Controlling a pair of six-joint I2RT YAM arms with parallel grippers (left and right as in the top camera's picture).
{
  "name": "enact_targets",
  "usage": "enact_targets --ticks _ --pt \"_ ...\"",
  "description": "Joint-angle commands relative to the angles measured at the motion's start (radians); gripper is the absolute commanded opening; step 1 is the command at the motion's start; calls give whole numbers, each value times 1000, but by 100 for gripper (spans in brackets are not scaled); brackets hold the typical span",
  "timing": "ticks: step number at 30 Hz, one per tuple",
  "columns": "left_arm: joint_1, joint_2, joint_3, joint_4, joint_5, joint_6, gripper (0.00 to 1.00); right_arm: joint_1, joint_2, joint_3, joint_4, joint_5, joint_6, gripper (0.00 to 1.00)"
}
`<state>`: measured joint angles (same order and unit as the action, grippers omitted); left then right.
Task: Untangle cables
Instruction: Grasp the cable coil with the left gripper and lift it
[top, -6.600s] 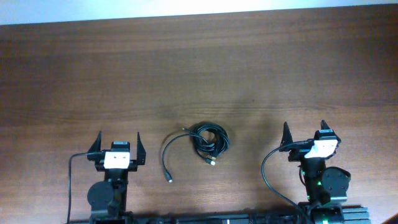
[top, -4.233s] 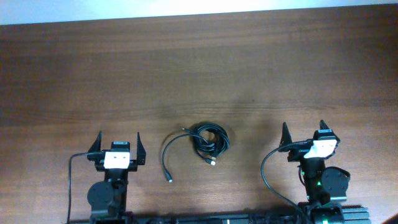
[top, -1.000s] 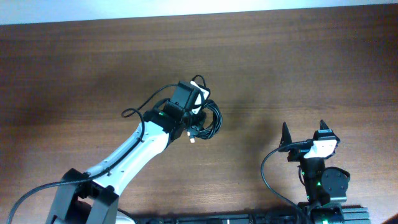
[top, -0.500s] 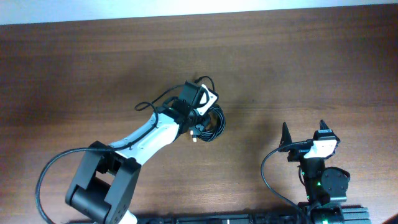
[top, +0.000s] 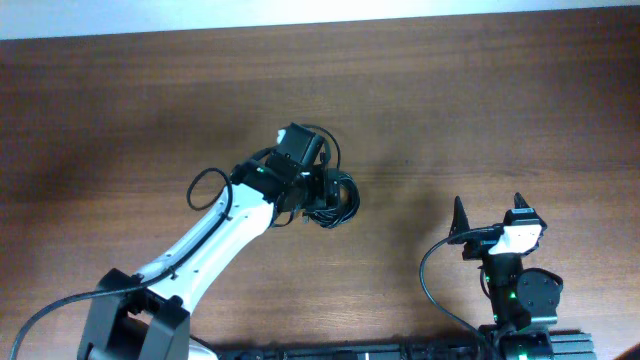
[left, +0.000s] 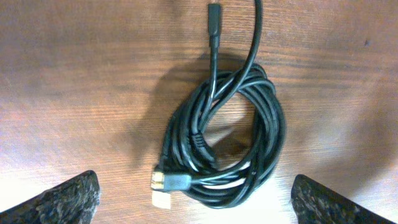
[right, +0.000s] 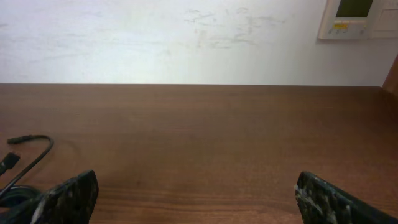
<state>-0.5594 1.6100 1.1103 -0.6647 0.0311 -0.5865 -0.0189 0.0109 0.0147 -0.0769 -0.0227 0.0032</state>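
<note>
The cables (left: 227, 140) lie as one black coil on the brown table (left: 74, 93), with a silvery plug (left: 163, 182) at its near left edge. One strand and a small black plug (left: 213, 14) run off toward the far side. My left gripper (left: 196, 208) hangs open over the coil, a fingertip on each side and apart from it. In the overhead view the cables (top: 345, 197) sit just right of the left gripper (top: 318, 190). My right gripper (top: 490, 213) stands open at the near right, with nothing between its fingers (right: 69, 198).
The left arm (top: 200, 250) stretches diagonally from the near left toward the middle. In the right wrist view a loose cable end (right: 25, 140) shows at the far left. A white wall (right: 186, 37) rises behind the table's far edge.
My left gripper has opened and let the coil go; the coil now rests on the table. The arm shifted right. The right arm has not moved.
</note>
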Motion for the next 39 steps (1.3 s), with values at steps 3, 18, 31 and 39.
enact_targets --ticks 3,18,31,39 --pt "-3 2 1 5 -180 -71 79 6 -6 -9 -1 9 2 99" --pt "-3 247 0 141 20 222 47 6 -6 -9 -1 9 2 99" --pt "-2 240 149 -114 -85 236 0 6 -6 -9 -1 9 2 99" --pt "-2 -130 156 -254 -100 357 0 6 -6 -9 -1 9 2 99"
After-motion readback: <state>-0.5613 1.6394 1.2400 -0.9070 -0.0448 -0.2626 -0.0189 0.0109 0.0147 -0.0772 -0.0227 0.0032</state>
